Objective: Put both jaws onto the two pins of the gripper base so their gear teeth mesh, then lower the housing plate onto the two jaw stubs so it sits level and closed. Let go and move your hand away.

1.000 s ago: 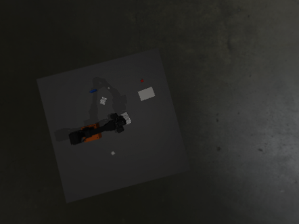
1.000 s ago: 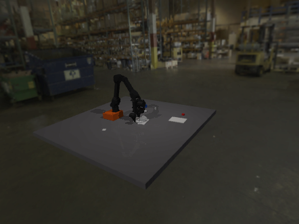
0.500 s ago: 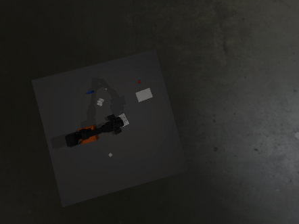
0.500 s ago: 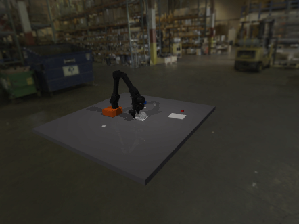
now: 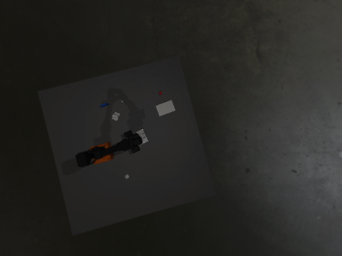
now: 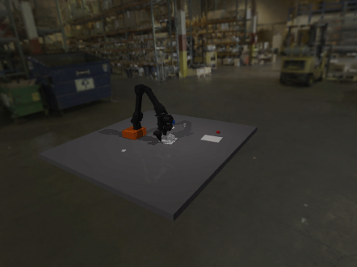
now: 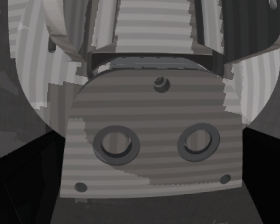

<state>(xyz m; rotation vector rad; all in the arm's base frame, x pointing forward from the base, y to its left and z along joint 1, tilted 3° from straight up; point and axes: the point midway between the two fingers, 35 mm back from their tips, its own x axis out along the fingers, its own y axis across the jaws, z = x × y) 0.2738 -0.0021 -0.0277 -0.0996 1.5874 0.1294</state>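
My gripper [image 5: 133, 141] [image 6: 162, 136] [image 7: 151, 136] is shut on the housing plate [image 7: 155, 117], with one black finger at each side edge. The plate is grey with a rounded far edge, two large ringed holes side by side and several small holes. Behind and around it in the wrist view shows the pale gripper base [image 7: 30, 82], which also shows beside the hand in the top and exterior views [image 5: 143, 136] [image 6: 170, 140]. Long pale parts run away beyond the plate's far edge. The jaws' gear teeth and pins are hidden or unclear. I cannot tell whether the plate touches the stubs.
A white rectangle [image 5: 165, 108] [image 6: 212, 139] lies beyond the base, with a small red piece [image 5: 160, 93] [image 6: 218, 131] near it. Small white pieces [image 5: 115, 116], a blue piece [image 5: 104, 105] and a small white block [image 5: 127, 176] [image 6: 123, 150] lie on the dark table [image 5: 166, 168] [image 6: 161, 175].
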